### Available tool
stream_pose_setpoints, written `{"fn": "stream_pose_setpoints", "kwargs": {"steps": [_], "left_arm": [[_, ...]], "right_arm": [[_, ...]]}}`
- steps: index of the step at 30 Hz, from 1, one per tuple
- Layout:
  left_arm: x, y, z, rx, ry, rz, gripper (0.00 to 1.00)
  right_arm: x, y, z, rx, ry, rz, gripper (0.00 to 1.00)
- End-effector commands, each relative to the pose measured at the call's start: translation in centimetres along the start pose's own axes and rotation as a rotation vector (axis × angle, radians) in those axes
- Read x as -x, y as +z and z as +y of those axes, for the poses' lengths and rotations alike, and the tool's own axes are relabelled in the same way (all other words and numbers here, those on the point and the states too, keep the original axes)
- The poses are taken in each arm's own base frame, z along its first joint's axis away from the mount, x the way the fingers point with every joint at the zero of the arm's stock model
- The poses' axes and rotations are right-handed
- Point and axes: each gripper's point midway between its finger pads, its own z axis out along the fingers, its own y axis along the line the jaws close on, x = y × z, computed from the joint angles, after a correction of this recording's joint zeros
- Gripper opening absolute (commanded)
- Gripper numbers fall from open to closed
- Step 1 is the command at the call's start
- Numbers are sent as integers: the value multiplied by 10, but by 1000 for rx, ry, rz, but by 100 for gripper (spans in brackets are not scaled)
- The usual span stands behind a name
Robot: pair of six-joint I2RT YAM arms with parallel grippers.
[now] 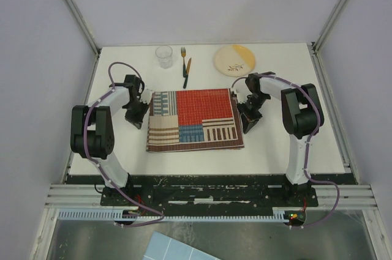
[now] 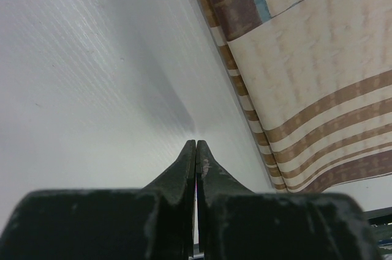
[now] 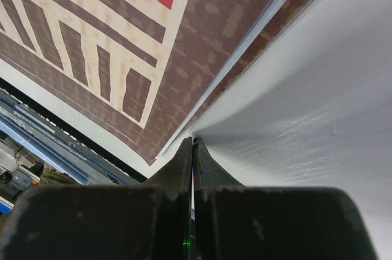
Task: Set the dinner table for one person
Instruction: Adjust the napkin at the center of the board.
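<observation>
The dinner table is a white top, and a red, blue and beige patchwork placemat lies flat in its middle. My left gripper is down at the mat's left edge. In the left wrist view it is shut with nothing between its fingers, its tips on bare table a little left of the mat. My right gripper sits at the mat's right edge. In the right wrist view it is shut, with its tips right against the slightly raised border of the mat; no cloth shows between them.
Along the far edge stand a clear glass, a fork, a dark-handled knife and a yellow and cream plate. Metal frame rails border the tabletop on both sides and at the near edge.
</observation>
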Motion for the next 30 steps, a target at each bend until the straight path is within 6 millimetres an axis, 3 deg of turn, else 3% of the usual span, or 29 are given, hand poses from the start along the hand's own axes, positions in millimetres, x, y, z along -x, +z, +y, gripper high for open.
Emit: {"fn": "stream_pose_setpoints", "kwargs": {"steps": [1, 22, 30], "left_arm": [[7, 1, -5, -33, -21, -25, 3], [13, -2, -15, -71, -27, -57, 3], [13, -2, -18, -78, -24, -58, 3]], "right_arm": [[0, 2, 4, 8, -5, 2, 2], [12, 14, 32, 32, -68, 17, 2], [9, 10, 26, -22, -89, 0, 2]]}}
